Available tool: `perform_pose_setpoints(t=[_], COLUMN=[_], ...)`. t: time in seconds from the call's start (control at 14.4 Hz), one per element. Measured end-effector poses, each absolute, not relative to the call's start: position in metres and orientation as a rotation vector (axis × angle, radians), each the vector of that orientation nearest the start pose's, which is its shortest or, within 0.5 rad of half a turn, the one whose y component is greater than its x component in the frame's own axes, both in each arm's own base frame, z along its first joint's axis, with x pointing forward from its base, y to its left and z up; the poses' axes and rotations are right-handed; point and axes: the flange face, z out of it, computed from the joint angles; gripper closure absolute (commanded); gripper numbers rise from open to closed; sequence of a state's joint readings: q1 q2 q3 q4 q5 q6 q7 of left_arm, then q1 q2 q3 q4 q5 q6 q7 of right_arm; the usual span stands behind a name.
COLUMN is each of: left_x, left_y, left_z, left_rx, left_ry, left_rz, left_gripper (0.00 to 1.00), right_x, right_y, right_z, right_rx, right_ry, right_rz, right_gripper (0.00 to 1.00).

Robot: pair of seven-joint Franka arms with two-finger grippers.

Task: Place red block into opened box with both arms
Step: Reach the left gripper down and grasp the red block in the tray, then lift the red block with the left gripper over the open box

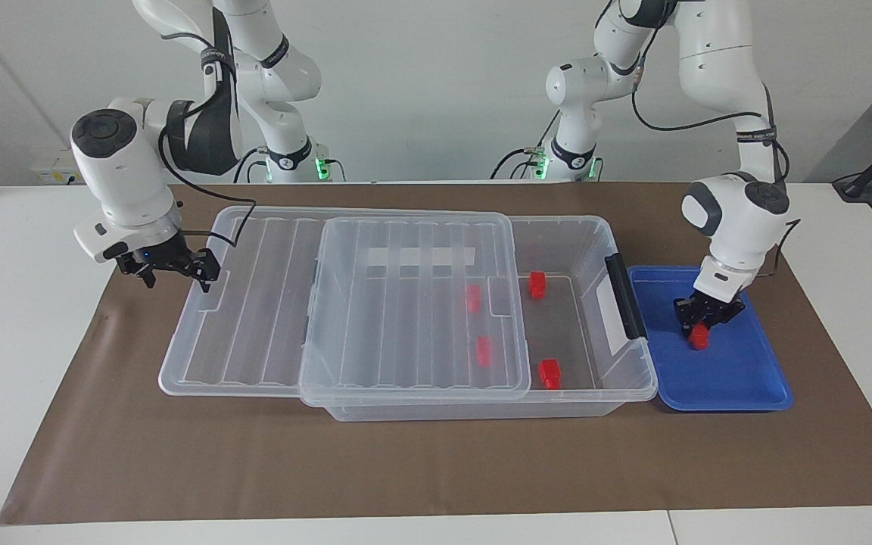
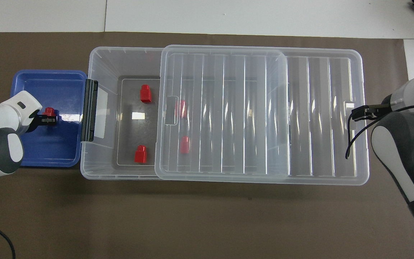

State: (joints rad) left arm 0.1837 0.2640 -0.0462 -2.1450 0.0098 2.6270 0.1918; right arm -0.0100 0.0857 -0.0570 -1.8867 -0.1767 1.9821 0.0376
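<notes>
The left hand (image 1: pixel 699 322) is clamped on the red block (image 1: pixel 699 336), low in the blue tray (image 1: pixel 746 378) just beside the box (image 1: pixel 595 390). The right hand (image 1: pixel 173 271), fingers apart, touches the slid-back lid (image 1: pixel 254 333) at its end.

Legible text, brands, numbers, signs: none.

Box (image 1: pixel 595 250), clear plastic: one white label strip (image 1: pixel 608 319) on the end wall beside the black handle (image 1: pixel 625 295); its face is blank. A second white strip (image 1: pixel 417 256) shows through the lid (image 1: pixel 269 303); nothing can be read on it.

Arms: dark bands near the wrists carry pale marks too small to read.
</notes>
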Motion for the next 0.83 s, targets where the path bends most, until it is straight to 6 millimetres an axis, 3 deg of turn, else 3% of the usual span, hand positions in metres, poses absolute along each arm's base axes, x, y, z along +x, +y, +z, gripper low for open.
perform_pose_setpoints(t=[0.21,0.35,0.62,0.76,0.83], left_x=[0.592,0.606,0.616,0.617,0.618], left_y=[0.082,0.079,0.052,0.02,-0.001], left_z=[0.319,0.367,0.492,0.529,0.538], left_rx=[-3.116,-3.131,-3.138,-3.142,-3.148], left_ry=[-0.024,-0.097,-0.263,-0.375,-0.444], left_rz=[-0.253,-0.17,-0.081,-0.078,-0.092], left_gripper=[1.0,1.0,1.0,1.0,1.0], right_x=[0.582,0.583,0.583,0.58,0.577], right_y=[-0.05,-0.051,-0.05,-0.047,-0.045], right_z=[0.466,0.472,0.479,0.501,0.518], right_rx=[-3.315,-3.316,-3.316,-3.295,-3.269], right_ry=[0.057,0.061,0.064,0.08,0.099], right_rz=[-0.007,-0.006,-0.017,-0.046,-0.06], right_gripper=[0.0,0.0,0.0,0.0,0.0])
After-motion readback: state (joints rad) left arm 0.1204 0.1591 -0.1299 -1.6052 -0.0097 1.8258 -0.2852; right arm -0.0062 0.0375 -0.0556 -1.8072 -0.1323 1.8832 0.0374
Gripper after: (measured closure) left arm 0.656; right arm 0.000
